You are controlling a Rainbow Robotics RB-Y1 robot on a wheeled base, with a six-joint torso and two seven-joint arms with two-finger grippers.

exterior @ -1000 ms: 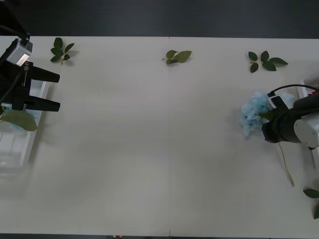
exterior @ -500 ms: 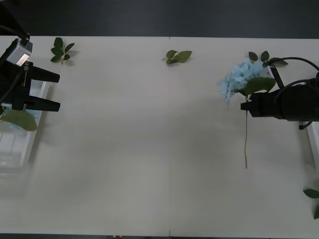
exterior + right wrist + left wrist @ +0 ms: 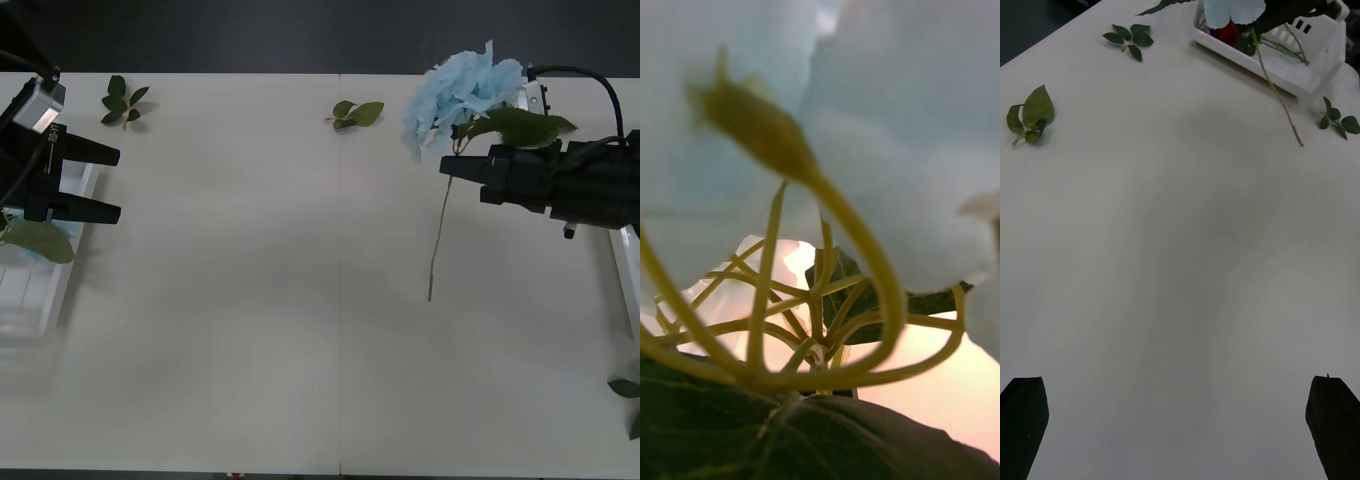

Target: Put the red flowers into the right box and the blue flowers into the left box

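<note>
Pale-blue flower (image 3: 462,92) is pinched just below its head by the right gripper (image 3: 447,168), stem hanging toward 6 o'clock. The left box (image 3: 28,290) lies far off at 9 o'clock, beside the spread left gripper (image 3: 118,183), the nearer one.

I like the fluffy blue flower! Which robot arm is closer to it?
Right. The right gripper holds the blue flower by its stem; the left gripper waits across the table, over the left box.
</note>
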